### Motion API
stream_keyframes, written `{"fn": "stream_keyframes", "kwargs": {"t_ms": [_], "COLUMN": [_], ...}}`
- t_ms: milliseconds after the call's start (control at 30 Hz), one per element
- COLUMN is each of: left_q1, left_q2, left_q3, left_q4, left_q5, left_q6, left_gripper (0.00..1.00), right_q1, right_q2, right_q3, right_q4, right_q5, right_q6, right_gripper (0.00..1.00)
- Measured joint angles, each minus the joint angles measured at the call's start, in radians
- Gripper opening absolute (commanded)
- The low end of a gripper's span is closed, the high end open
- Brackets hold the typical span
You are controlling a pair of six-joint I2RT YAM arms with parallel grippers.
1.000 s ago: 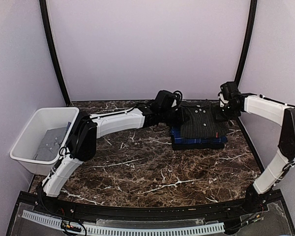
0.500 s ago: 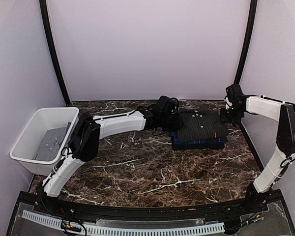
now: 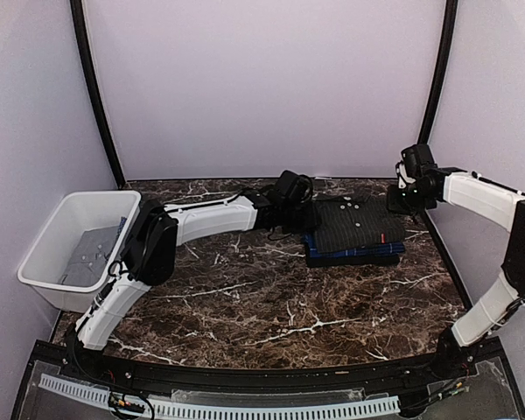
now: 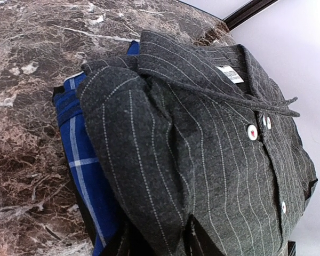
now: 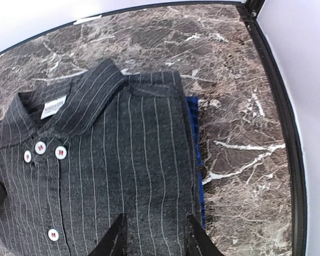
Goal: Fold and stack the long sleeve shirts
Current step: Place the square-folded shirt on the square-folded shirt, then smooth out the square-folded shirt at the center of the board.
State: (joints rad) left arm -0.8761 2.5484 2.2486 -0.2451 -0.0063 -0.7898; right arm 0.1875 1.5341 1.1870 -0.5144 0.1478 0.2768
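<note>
- Since a second ago, both pairs have spread and drawn off the stack: left fingers (image 4: 121, 246) and right fingers (image 5: 115, 238) hold nothing.
- The black pinstriped shirt (image 5: 122, 160) lies folded atop the blue plaid shirt (image 4: 82, 160), far right on the table (image 3: 245, 297).
- Withdrawing straight outward should avoid dragging the edges.
- The plaid shirt is mostly covered, so its fold cannot be judged.

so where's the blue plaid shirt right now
The blue plaid shirt lies folded at the far right of the table in the top view, directly under the black pinstriped shirt.
</note>
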Motion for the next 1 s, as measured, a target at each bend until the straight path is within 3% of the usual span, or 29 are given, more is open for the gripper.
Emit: {"fn": "stream_keyframes", "kwargs": {"t_ms": [233, 567, 700, 1000], "left_q1": [0.022, 0.047, 0.051, 0.056], "left_q2": [-0.011, -0.056, -0.093, -0.301], "left_q3": [-0.014, -0.052, -0.088, -0.277], "left_q4": [-0.024, -0.045, -0.05, -0.038], "left_q5": [-0.012, -0.015, -0.018, -0.044], "left_q6": [0.014, 0.044, 0.069, 0.151], "left_gripper": [0.33, 0.37, 0.45, 0.79], "right_q1": [-0.01, -0.029, 0.006, 0.221], "right_q2": [-0.009, -0.076, -0.171, -0.262], "right_q3": [-0.166, -0.246, -0.249, -0.267], "right_q4": [0.047, 0.064, 0.064, 0.026], "right_q5": [-0.048, -0.069, -0.064, -0.014], "right_q6": [0.042, 0.082, 0.096, 0.164], "right_gripper": [0.33, 0.52, 0.63, 0.81]}}
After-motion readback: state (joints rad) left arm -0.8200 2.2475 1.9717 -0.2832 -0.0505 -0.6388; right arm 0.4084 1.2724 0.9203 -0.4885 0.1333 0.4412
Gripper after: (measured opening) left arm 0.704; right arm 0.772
